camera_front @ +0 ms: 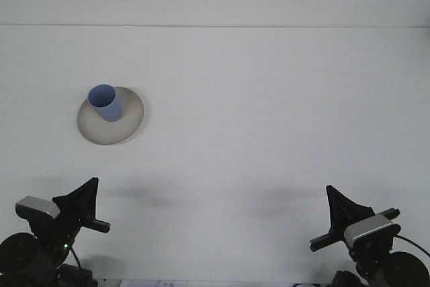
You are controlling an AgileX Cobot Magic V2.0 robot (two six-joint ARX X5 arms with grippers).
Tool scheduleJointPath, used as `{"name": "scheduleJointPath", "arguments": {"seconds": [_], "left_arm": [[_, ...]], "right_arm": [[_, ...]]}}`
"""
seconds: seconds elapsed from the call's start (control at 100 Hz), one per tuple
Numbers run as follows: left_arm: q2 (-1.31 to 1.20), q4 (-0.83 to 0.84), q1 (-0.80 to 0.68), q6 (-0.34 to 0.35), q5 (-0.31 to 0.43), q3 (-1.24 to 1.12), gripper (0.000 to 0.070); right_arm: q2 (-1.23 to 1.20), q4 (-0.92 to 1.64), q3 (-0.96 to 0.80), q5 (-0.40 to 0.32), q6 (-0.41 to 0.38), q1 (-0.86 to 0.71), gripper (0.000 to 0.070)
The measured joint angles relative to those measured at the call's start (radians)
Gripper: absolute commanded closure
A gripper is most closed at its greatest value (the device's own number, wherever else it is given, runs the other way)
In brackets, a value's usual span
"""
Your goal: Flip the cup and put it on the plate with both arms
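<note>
— What are you seeing in the front view?

— I am looking over a plain white desk (269,112). On its left half, a round, shallow, off-white ceramic plate (127,126) is lying flat, and a small light-blue cup (105,102) is sitting on it, toward the plate's far-left part. The cup is resting with its open mouth turned up and slightly toward the camera, so I am seeing into its rim.

— And your arms?

— My left gripper (82,198) is hanging low at the bottom-left corner, near the desk's front edge and well apart from the plate. Its black fingers are pressed together into one point; it is clenched and gripping nothing. My right gripper (338,209) is sitting at the bottom-right corner, far from the cup, and its fingers are likewise drawn together into one dark wedge, empty. Soft shadows of both arms are falling on the desk just ahead of them.
</note>
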State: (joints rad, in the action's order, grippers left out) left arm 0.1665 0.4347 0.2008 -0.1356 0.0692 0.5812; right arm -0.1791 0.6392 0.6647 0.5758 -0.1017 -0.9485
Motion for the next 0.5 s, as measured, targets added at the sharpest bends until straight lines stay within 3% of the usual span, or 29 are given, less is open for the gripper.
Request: {"name": "scheduleJointPath", "arguments": {"seconds": [0.17, 0.3, 0.5], "left_arm": [[-0.087, -0.186, -0.083, 0.148, -0.125, -0.266, 0.0685], [-0.143, -0.278, -0.117, 0.18, -0.225, -0.411, 0.0685], [-0.161, -0.362, -0.143, 0.196, -0.277, -0.511, 0.0685]], "right_arm": [[0.0, 0.0, 0.0, 0.0, 0.0, 0.0, 0.0694], [0.0, 0.0, 0.0, 0.0, 0.0, 0.0, 0.0694], [0.0, 0.0, 0.0, 0.0, 0.0, 0.0, 0.0694]]}}
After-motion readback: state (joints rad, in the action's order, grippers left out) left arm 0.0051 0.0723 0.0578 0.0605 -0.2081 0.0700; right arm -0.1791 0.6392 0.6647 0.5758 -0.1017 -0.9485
